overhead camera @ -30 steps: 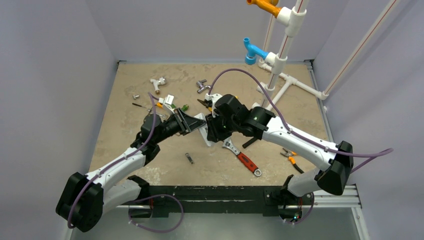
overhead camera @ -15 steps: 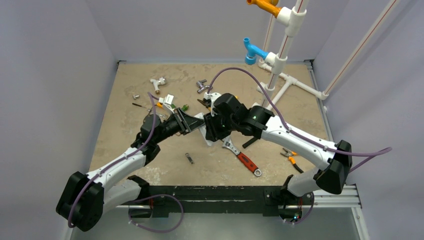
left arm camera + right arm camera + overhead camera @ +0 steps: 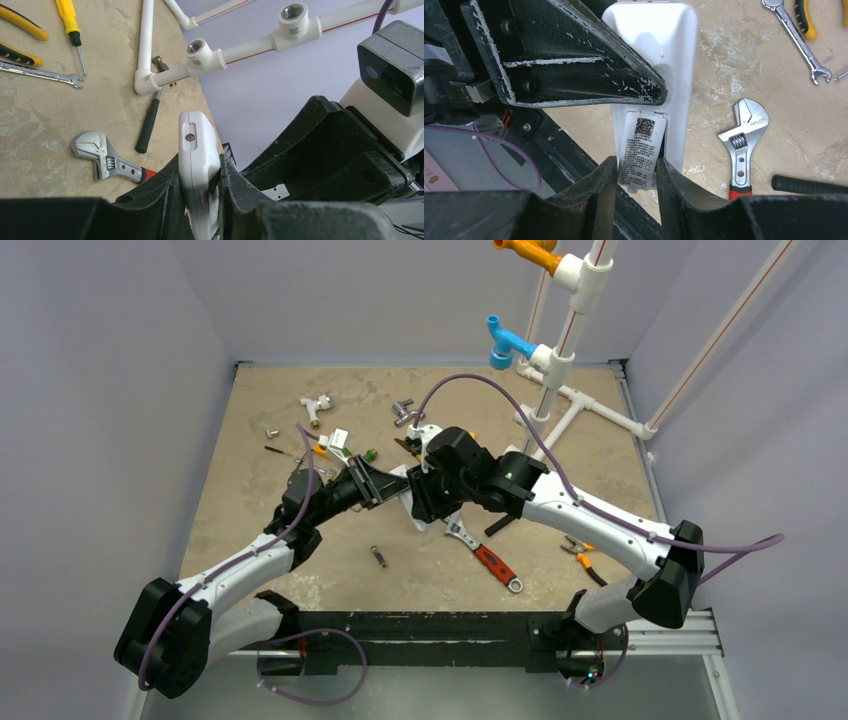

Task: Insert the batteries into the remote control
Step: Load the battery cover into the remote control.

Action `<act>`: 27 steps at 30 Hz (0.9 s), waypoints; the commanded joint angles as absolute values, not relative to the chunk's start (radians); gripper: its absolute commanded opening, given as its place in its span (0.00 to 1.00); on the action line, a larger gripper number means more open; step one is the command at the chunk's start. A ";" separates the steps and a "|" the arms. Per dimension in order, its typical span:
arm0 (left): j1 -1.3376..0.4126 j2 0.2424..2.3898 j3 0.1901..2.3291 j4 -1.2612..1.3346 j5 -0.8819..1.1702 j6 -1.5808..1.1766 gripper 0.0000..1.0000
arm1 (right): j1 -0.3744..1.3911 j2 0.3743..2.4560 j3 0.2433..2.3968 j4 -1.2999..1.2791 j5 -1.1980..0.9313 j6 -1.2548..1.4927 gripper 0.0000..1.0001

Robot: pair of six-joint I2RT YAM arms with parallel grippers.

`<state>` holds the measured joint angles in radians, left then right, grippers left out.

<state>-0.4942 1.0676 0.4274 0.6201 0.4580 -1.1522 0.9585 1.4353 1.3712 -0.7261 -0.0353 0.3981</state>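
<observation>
Above the middle of the counter point(image 3: 749, 60), between the two arms, the remote point(image 3: 659, 55) hangs clear of the surface. The left fingers point(image 3: 165, 190) are clamped tight across its thickness, one on the face and one on the back, with its front end poking out past them. From the right wrist view its back is turned toward the right arm. Its long axis runs straight away from the right fingers point(image 3: 599, 190), so the battery end is the near end. The labelled cover point(image 3: 640, 150) of the recess sits low on that back and seems shifted a little toward the near end. The right fingers stand narrow on either side of it, close against its edges. Whether they pinch it or only flank it I cannot tell. No batteries are plainly in view. The right arm is the one placed to act, while the left only steadies. My guess is that the next move slides the cover along the long axis, so the fingers must stay square to that line. A wrench point(image 3: 744, 140) lies on the counter below, well apart.
</observation>
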 commanded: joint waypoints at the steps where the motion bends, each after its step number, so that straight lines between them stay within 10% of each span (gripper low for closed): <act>1: -0.503 1.061 0.428 0.706 0.500 -1.181 0.00 | 0.959 1.432 1.413 -0.727 0.038 0.365 0.32; 27: -0.503 1.108 0.427 0.801 0.558 -1.204 0.00 | 0.959 1.427 1.399 -0.744 0.067 0.320 0.32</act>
